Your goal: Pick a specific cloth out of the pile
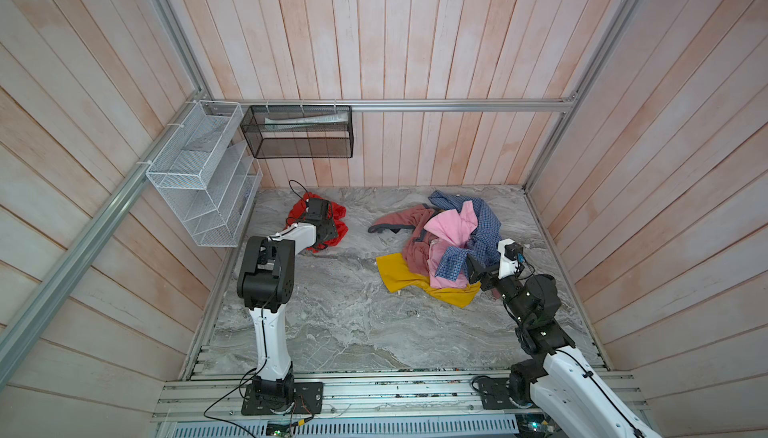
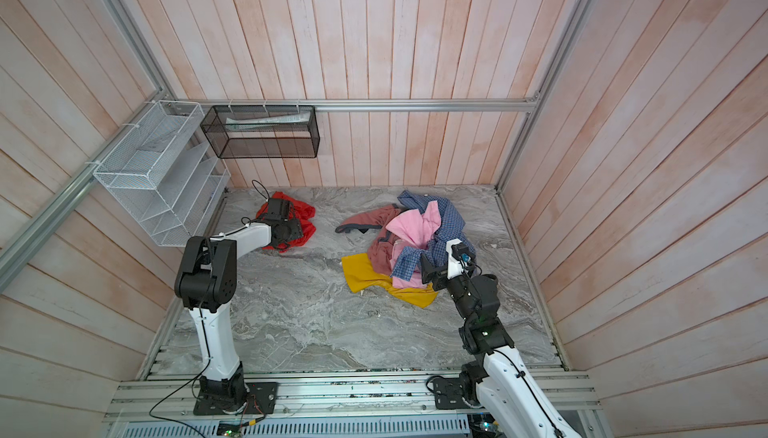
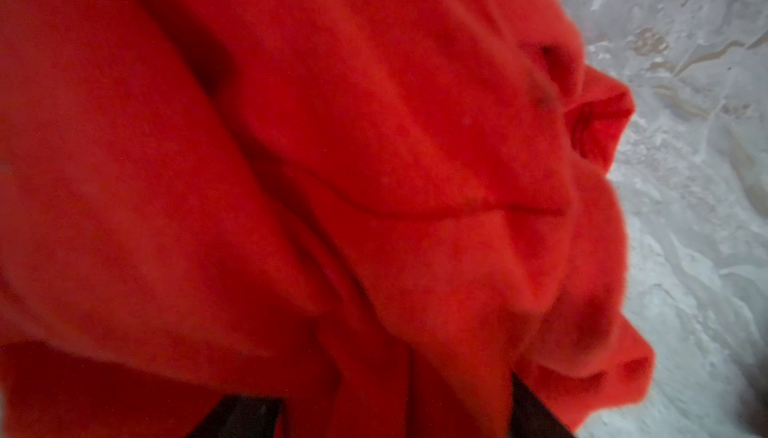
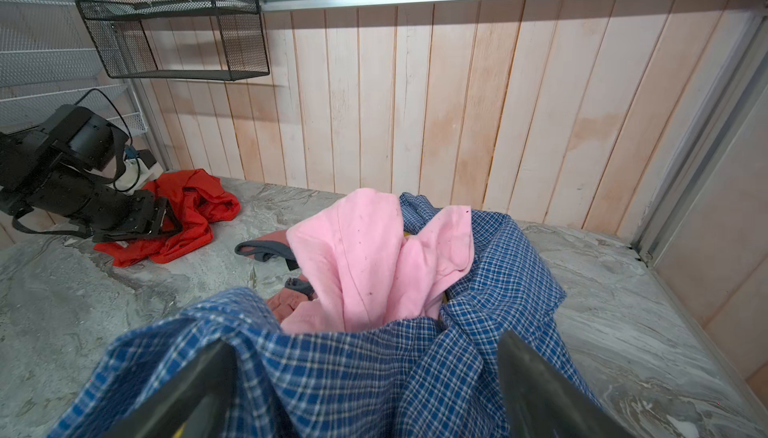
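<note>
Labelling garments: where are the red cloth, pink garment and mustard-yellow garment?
red cloth [image 4: 195, 203]: right wrist view, upper crumpled fold.
pink garment [image 1: 451, 224]: a top view, raised middle.
mustard-yellow garment [image 1: 395, 274]: a top view, flat left part.

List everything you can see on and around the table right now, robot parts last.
red cloth: one, bright red, far left of table, apart from pile
pile: one heap, mixed colours, right half of table
blue checked shirt: one, blue-white, top of pile
pink garment: one, light pink, pile's middle
dusty-rose garment: one, pile's left side
mustard-yellow garment: one, under pile's near edge
black mesh basket: one, back wall
white wire rack: one, left wall
table: one, grey marble
left gripper: black, jaws apart on red cloth
right gripper: black, jaws apart around blue checked shirt
</note>
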Tool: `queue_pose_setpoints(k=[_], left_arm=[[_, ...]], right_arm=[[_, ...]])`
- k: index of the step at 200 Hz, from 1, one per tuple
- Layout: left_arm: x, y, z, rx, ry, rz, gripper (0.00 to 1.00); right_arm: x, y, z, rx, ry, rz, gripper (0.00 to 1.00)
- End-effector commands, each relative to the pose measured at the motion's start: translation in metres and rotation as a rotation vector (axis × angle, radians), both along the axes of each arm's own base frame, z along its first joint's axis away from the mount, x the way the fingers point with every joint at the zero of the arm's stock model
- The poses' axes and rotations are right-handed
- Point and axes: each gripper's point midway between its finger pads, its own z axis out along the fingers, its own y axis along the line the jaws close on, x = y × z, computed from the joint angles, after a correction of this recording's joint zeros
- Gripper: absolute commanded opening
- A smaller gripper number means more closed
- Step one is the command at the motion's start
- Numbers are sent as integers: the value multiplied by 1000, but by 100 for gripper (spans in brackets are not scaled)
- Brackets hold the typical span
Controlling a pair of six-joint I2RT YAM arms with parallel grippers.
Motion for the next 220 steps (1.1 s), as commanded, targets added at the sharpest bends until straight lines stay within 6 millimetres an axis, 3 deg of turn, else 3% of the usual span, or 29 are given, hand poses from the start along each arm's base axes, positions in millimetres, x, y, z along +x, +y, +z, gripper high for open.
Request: queue_pose_setpoints(k=[1,37,62,95,118,143,177,220], left_arm=[[-11,-2,1,-3,16,-29,84],[-36,1,27,-1,-46,-34,100],[-46,5,50,19,-87,-43,100],[-55,7,61,34,-81,-55,100],[-60,8,69,35,-89,-55,100],[-67,7,80,40,-106,-60,100],[-86,7,101,59,-159,-72,100],[-115,11,120,95,-255,-69,100]], right_arm=[[-1,-5,5,-18,-22,-24,98],[-3,-2,-4,-34,-39,-6,98],[-1,6,-10,-74,-9,40,98],[1,41,-21,-208,110,177,98],[3,65,-44,-380,243,222,98],[13,77,-72,-567,443,215,94],[31,86,-63,-618,498,198,92],[46,64,-21,-509,280,9,93]])
